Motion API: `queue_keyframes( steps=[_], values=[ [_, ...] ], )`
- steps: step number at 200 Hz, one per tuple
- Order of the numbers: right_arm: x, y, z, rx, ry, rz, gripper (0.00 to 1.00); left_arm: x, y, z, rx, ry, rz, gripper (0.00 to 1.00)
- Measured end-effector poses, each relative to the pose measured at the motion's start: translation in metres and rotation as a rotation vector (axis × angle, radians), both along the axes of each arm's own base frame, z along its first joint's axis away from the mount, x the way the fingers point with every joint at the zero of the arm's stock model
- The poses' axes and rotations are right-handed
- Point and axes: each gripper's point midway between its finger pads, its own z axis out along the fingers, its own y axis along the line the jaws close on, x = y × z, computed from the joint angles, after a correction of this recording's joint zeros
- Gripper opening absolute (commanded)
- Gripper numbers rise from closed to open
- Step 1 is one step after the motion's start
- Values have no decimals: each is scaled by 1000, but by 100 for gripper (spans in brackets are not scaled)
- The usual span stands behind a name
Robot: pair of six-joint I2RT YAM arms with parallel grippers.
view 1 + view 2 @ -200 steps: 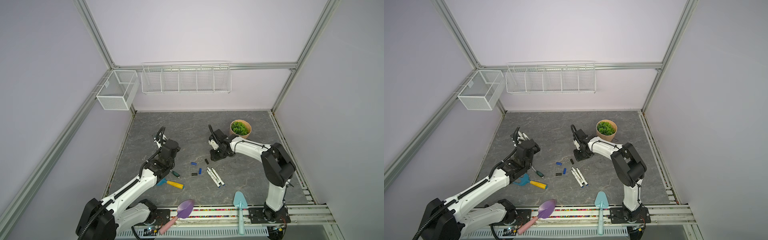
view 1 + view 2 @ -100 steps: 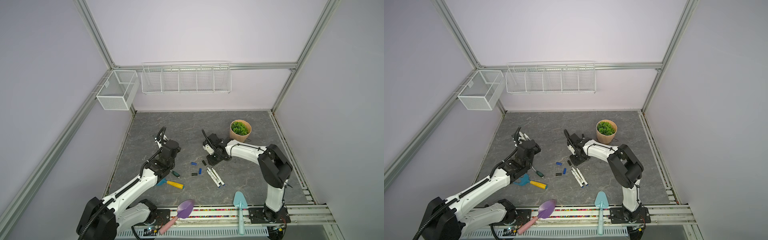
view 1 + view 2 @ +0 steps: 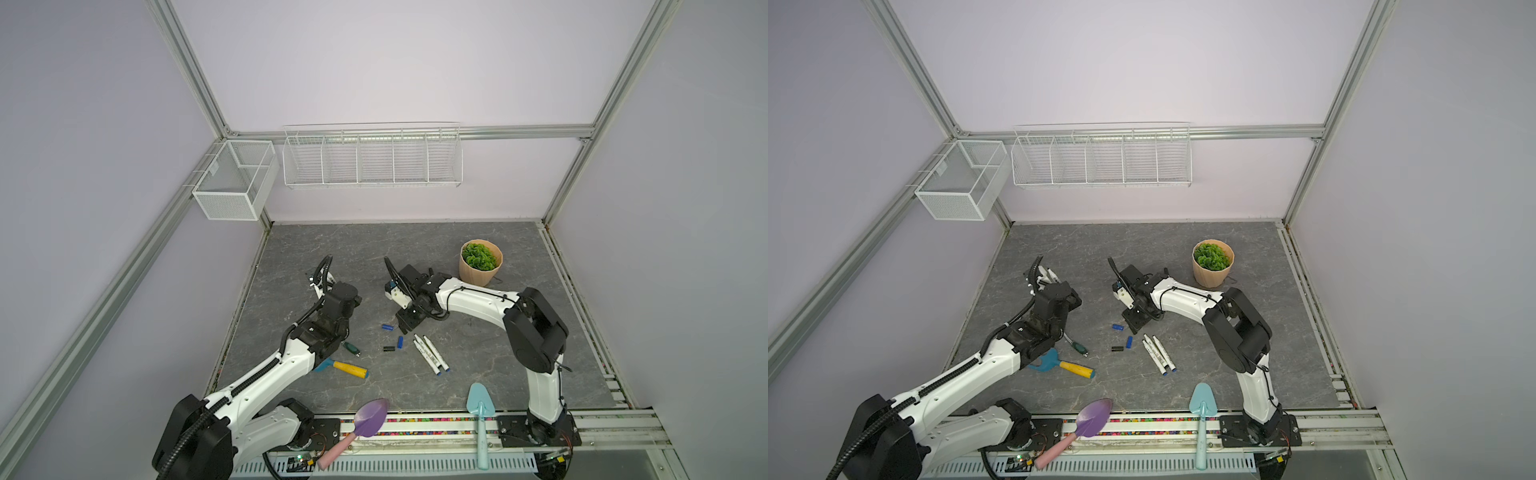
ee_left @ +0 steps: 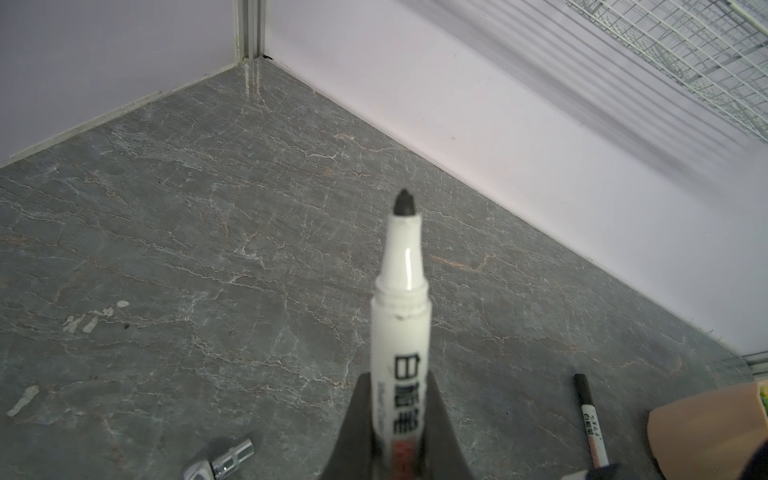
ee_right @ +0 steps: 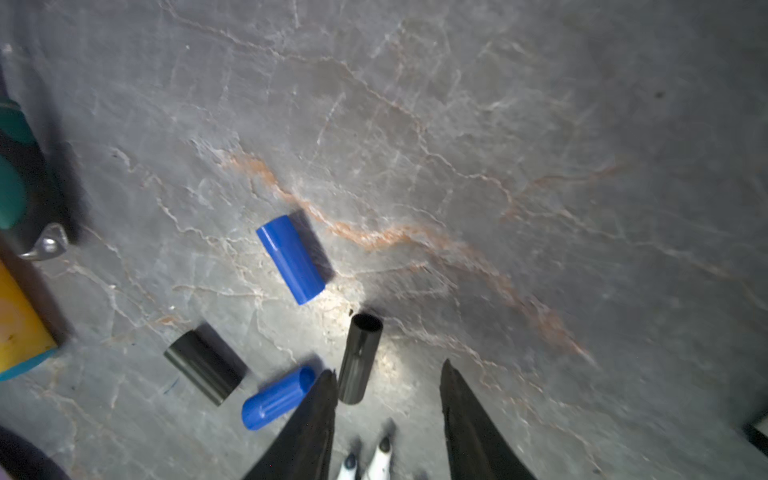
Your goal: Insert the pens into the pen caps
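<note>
Over the loose pen caps [image 3: 400,341] mid-table, the right gripper [image 5: 388,368] has come in from 1 o'clock, jaws parted and empty, a black cap [image 5: 359,361] just beside one finger [image 5: 316,415], seemingly ready to grasp. At 9 o'clock, the left gripper [image 4: 399,415] clamps an uncapped pen [image 4: 401,316].

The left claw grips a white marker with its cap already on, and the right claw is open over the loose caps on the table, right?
Not quite. The white marker in the left claw has no cap: the left wrist view shows its dark tip bare. The rest holds: the right claw is open over the loose caps on the table.
</note>
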Motion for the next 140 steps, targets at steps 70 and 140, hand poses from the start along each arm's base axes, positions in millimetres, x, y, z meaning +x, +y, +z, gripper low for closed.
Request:
queue_keyframes(
  steps=[70, 140],
  values=[
    [-13, -6, -14, -95, -8, 27, 42, -1, 1, -1, 1, -1, 3, 0],
    [8, -30, -16, -199, -99, -25, 41, -1, 1, -1, 1, 0, 3, 0]
  ],
)
